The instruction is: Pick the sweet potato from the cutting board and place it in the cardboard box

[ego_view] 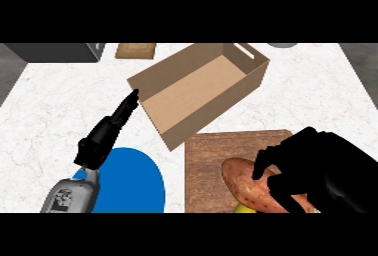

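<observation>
Black right hand (319, 161) curled, sweet potato (244, 184) half hidden

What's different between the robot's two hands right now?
The left hand has straight fingers and holds nothing; the right hand curls round the sweet potato. The left hand stretches over the white counter toward the cardboard box; the right hand sits over the cutting board. Both are black.

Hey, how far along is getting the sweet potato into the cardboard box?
Nothing is finished: the sweet potato lies on the cutting board. In hand: the right hand curls round it. Still to do: lifting it into the cardboard box, whose visible inside is bare. The left hand is open.
</observation>
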Robot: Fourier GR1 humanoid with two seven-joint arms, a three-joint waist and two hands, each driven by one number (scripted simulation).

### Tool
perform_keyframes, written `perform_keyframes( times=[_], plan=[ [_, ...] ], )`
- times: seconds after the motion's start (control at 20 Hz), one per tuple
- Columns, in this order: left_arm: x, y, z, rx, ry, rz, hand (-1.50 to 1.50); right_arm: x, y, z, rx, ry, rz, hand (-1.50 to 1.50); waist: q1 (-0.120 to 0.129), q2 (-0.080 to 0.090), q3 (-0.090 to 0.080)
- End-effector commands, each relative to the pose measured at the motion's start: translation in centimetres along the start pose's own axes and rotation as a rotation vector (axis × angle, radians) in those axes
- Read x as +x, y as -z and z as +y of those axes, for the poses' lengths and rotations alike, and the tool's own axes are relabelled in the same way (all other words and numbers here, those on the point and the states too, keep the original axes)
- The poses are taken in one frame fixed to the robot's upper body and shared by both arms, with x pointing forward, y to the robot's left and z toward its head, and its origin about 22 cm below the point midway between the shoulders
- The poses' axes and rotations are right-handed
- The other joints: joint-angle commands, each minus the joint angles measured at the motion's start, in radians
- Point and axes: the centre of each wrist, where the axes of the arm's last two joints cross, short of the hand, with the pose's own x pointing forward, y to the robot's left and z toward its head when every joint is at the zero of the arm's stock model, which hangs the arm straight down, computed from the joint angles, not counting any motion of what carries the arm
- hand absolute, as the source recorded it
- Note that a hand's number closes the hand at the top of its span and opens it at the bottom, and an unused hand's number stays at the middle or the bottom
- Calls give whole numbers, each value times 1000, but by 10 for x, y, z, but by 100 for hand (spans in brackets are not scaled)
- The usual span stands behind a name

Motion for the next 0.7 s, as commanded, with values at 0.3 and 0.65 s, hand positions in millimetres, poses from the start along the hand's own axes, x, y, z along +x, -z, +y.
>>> perform_keyframes(
  times=[0.3,0.65],
  plan=[
    [17,11,-2,-19,-9,6,0,-2,43,-39,-88,16,132,150,10,2,0],
    [25,-3,-1,-11,-14,-24,0,-39,97,-43,-96,65,179,150,20,3,1]
  ],
)
